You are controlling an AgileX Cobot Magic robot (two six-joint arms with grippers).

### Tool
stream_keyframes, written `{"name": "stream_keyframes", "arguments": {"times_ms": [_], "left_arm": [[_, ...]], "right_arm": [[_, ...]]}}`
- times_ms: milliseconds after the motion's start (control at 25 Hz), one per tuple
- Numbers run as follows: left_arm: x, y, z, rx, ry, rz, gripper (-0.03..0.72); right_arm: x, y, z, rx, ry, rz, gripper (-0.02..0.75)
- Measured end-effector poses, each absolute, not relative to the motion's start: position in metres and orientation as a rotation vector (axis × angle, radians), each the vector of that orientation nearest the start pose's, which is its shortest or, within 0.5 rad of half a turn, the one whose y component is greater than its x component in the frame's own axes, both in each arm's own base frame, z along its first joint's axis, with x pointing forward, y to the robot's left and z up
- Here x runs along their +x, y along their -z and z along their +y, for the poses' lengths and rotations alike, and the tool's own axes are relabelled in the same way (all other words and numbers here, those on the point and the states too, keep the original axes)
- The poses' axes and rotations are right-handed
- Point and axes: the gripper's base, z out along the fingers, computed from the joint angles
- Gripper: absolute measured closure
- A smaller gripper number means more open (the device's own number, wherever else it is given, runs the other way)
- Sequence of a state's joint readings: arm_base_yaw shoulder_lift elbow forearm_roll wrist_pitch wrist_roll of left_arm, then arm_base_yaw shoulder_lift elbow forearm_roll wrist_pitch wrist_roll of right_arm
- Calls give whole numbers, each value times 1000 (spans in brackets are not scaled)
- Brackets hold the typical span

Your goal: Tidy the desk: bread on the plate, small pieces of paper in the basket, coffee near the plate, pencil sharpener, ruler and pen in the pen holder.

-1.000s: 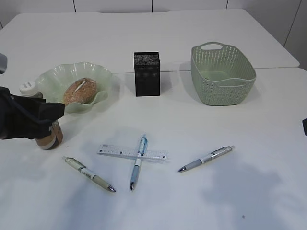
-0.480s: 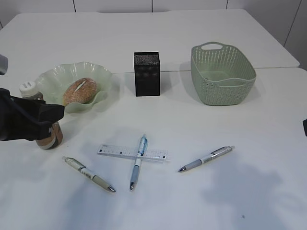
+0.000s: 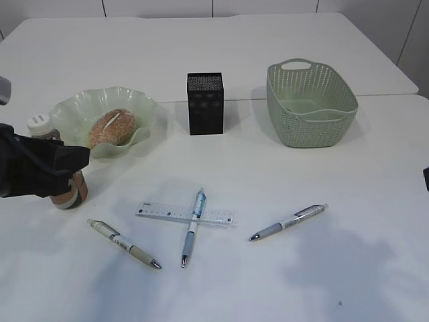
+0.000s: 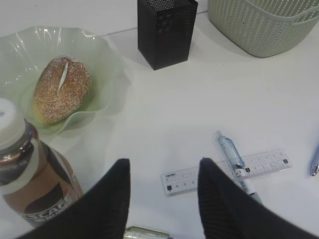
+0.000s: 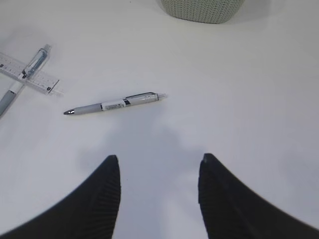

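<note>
We see the bread [image 3: 111, 127] on the plate [image 3: 141, 107], the coffee bottle [image 4: 30, 174] just in front of it beside our gaping left pincer [image 4: 162, 191]; right pincer [image 5: 158, 186] likewise apart, empty.

Three pens [image 3: 288, 222], one ruler [image 3: 185, 215], one basket [image 3: 310, 102], one bread [image 3: 111, 127].

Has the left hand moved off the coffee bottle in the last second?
No. In the exterior view the left hand sits in the same spot beside the coffee bottle, equally close to the green plate throughout.
</note>
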State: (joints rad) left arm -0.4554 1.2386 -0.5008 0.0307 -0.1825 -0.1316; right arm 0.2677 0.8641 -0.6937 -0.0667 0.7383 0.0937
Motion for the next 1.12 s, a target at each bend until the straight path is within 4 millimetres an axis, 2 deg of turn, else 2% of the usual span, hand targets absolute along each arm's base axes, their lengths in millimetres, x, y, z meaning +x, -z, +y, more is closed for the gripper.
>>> {"name": "stream_keyframes", "arguments": {"times_ms": [320,400,440,640,800,1120], "left_arm": [[214,-226,-105,365,352,2033,377],[213,-225,-105,369,346,2055,377],[212,-224,-104,371,343,2068,377],[210,-220,-103,377,331,2118,377],[208,-217,-102,380,322,2157,378],[207,-217,-101,381,318,2173,378]], "right_arm": [[155,-297,38,-254,-89,2383,333],[154,-296,38,-293,-71,2392,333],[152,-295,37,-367,-40,2403,333],[153,-294,37,-427,-17,2402,333],[162,-297,41,-482,-17,2421,333],[199,-306,61,-600,-114,2439,333]]}}
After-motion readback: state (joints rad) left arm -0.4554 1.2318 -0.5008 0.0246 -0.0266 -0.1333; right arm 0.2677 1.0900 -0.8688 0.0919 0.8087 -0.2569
